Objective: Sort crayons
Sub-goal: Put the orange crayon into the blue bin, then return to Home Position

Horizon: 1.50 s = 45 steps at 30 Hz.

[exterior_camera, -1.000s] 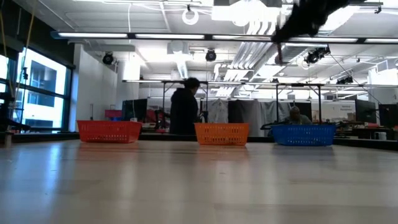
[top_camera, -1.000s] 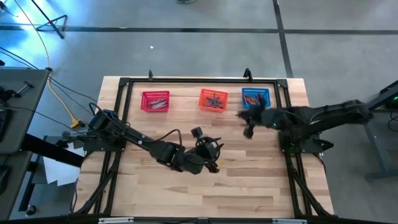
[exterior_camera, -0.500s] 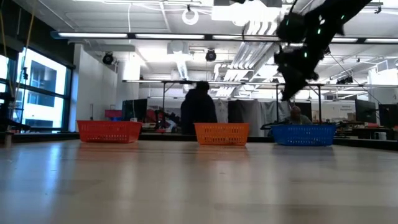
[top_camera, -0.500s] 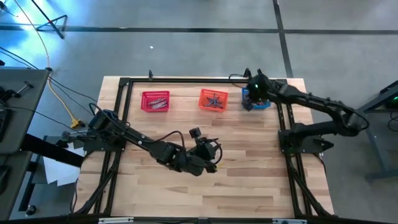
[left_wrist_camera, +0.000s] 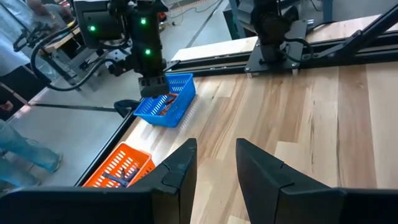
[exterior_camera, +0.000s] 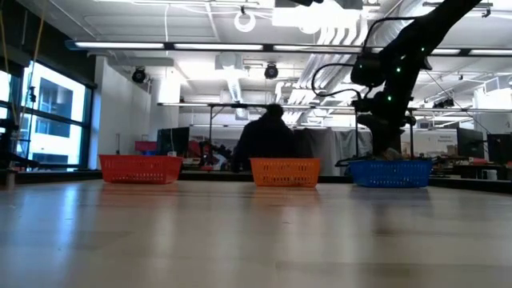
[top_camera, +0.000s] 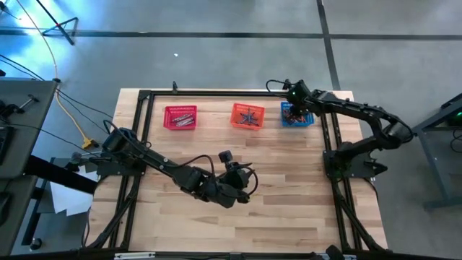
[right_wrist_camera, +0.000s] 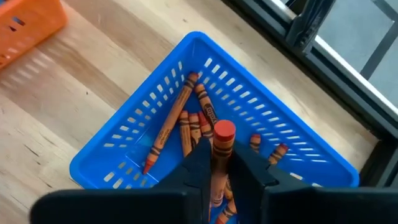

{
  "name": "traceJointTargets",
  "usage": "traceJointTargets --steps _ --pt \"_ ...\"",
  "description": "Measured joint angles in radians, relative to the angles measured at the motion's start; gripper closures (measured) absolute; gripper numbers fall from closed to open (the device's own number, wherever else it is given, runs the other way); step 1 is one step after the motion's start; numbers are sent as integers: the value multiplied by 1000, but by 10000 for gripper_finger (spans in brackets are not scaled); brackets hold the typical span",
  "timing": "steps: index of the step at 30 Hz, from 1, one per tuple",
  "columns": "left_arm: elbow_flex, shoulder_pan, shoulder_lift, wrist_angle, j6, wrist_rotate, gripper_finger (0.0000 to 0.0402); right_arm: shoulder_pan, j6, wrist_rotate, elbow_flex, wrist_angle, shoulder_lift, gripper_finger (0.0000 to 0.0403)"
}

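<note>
My right gripper hangs over the blue mesh basket at the table's far right and is starting to open on a red-orange crayon. Several more red-orange crayons lie on the basket's bottom. The orange basket and the red basket stand in the same far row, each with crayons in it. My left gripper is partly open and empty, well above the middle of the table. My right gripper has the crayon's wrapped shaft between its two fingers. The fingers come from above, pointing down into the blue basket. The crayon's round end shows between the fingertips, and the crayon runs roughly along the fingers, above the crayons lying in the basket.
A black frame runs around the table top. The three baskets also show in the low view, red, orange and blue. A person is in the room behind the table.
My right gripper has gone from over the right middle of the table toward the far edge, then turned to point down and sunk over the blue basket, and is now starting to open on the crayon.
</note>
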Motion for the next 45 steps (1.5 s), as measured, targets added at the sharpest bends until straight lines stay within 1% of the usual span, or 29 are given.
traceJointTargets --steps 13,19,20,22,24,26,28,31,33,35,40,43,44,45 --pt "0 0 0 0 -6 0 300 2 -7 -4 0 -4 28 302" --pt "0 0 0 0 -8 -6 300 2 20 -7 0 -7 26 295" --pt "0 0 0 0 -8 -9 300 2 24 -20 0 -10 23 295" --pt "0 0 0 0 -9 -51 300 3 25 -83 0 -8 8 295" --pt "0 -2 -1 -8 -10 -138 300 3 27 -182 0 -8 -16 295" --pt "0 -8 -9 -57 -17 -213 300 3 27 -292 0 -8 -51 295" --pt "0 -15 -28 -138 -51 -240 300 5 22 -400 0 -2 -97 295" --pt "0 -29 -69 -314 -191 -239 300 26 20 -523 0 14 -185 295" --pt "0 -37 -103 -459 -323 -239 300 56 21 -573 0 31 -255 295" --pt "0 -47 -138 -623 -475 -238 300 102 25 -601 0 39 -326 295" --pt "1 -85 -185 -1039 -888 -218 300 275 66 -602 0 42 -474 295" --pt "-1 -113 -188 -1283 -1127 -174 300 409 101 -596 0 59 -538 295" --pt "-9 -121 -188 -1340 -1198 -162 300 459 107 -583 0 62 -555 295" --pt "-28 -128 -190 -1353 -1252 -152 300 507 108 -558 0 62 -568 295"
